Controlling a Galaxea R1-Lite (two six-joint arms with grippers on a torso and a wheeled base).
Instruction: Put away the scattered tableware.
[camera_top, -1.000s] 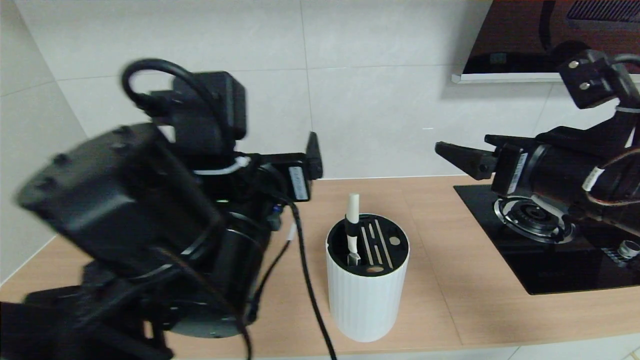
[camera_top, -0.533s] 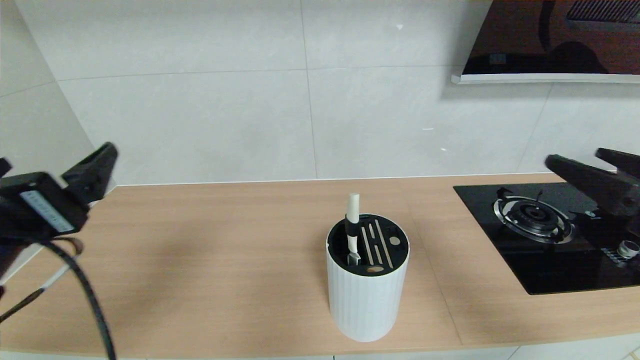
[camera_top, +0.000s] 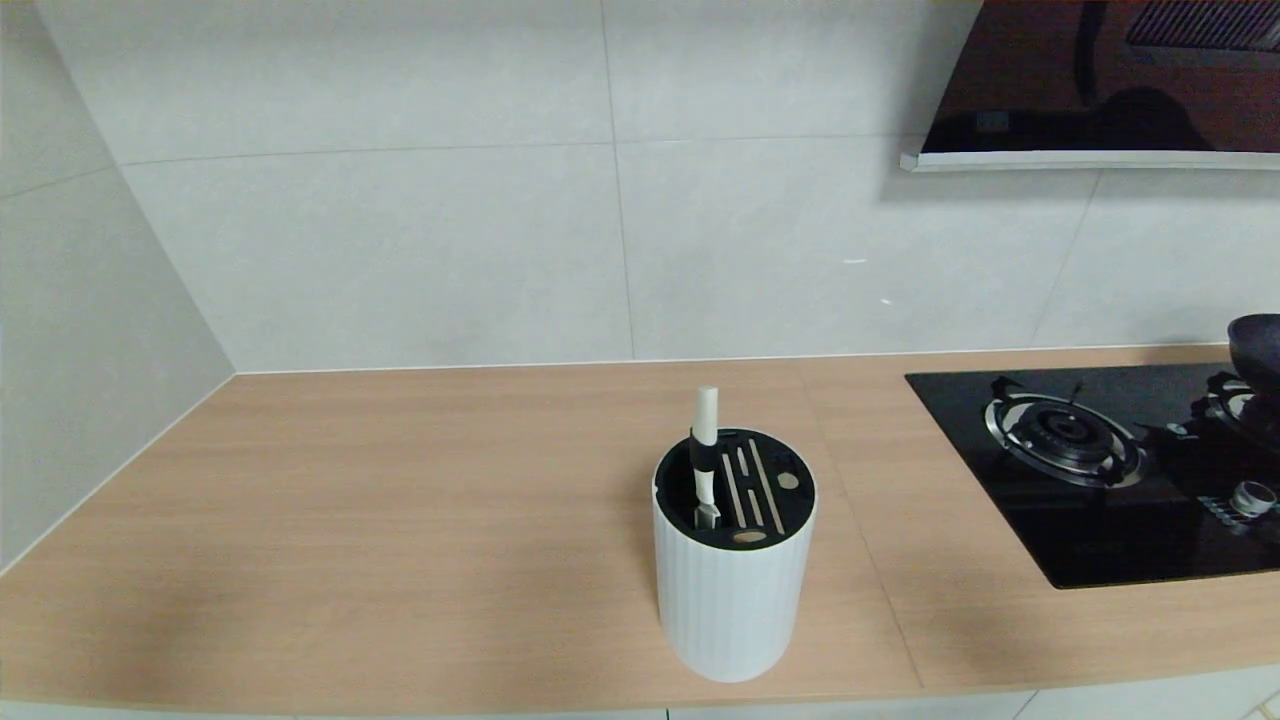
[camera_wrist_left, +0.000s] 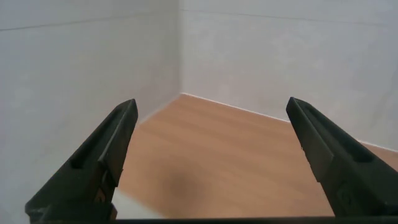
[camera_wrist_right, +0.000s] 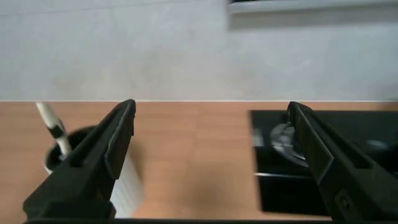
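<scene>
Left gripper (camera_wrist_left: 211, 106) hangs with fingers spread wide, holding nothing, above the corner end of the wooden counter (camera_top: 400, 500) by the tiled wall. Right gripper (camera_wrist_right: 210, 107) is just as wide and holds nothing. It faces the counter between the white ribbed knife holder (camera_top: 735, 600) and the black gas hob (camera_top: 1080, 520). A white-handled knife (camera_top: 705, 425) stands handle-up in one slot of the holder, near the counter's front edge.

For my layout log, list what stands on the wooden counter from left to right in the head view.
White ribbed cylindrical holder with black slotted top → round metal burner ring → dark round pot at the right edge.
</scene>
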